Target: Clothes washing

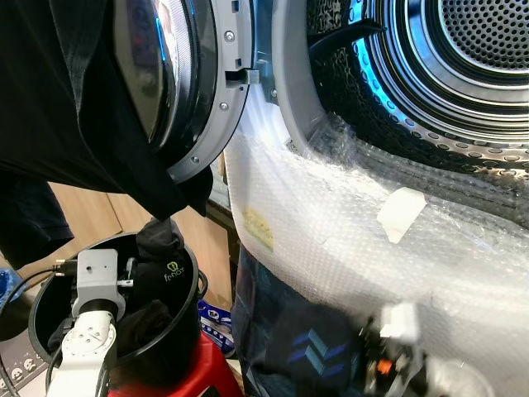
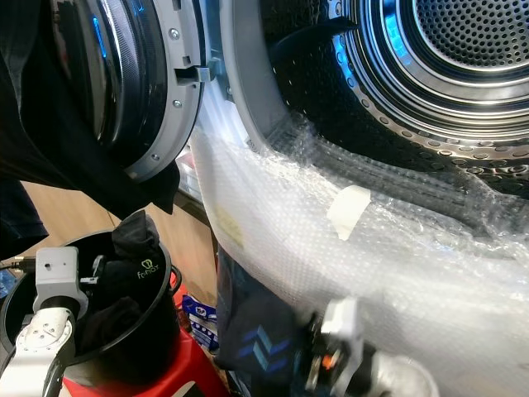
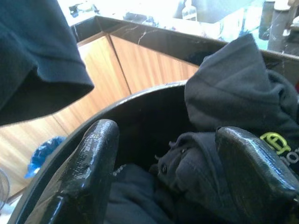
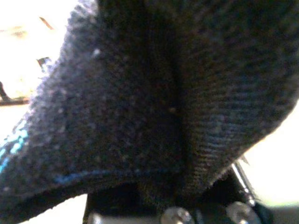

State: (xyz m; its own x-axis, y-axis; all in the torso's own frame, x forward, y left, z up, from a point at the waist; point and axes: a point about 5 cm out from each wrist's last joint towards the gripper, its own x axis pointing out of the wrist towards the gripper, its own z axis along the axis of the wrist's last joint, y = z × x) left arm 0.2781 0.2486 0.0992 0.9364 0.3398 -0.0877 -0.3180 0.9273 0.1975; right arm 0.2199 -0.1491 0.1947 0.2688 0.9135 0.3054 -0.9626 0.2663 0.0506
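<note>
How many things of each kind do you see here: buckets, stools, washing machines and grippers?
Black bucket: 1
Red stool: 1
Washing machine: 1
Grippers: 2, the left gripper above the bucket and the right gripper at a dark garment
Total: 5

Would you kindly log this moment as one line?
left pincer: open over black bucket of dark clothes | right pincer: dark garment draped on it | washer door: open

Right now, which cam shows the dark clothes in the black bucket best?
Left wrist view: the dark clothes sit close-up between the open left hand's fingers. Both eye views show them smaller, inside the black bucket, partly behind the left arm.
</note>
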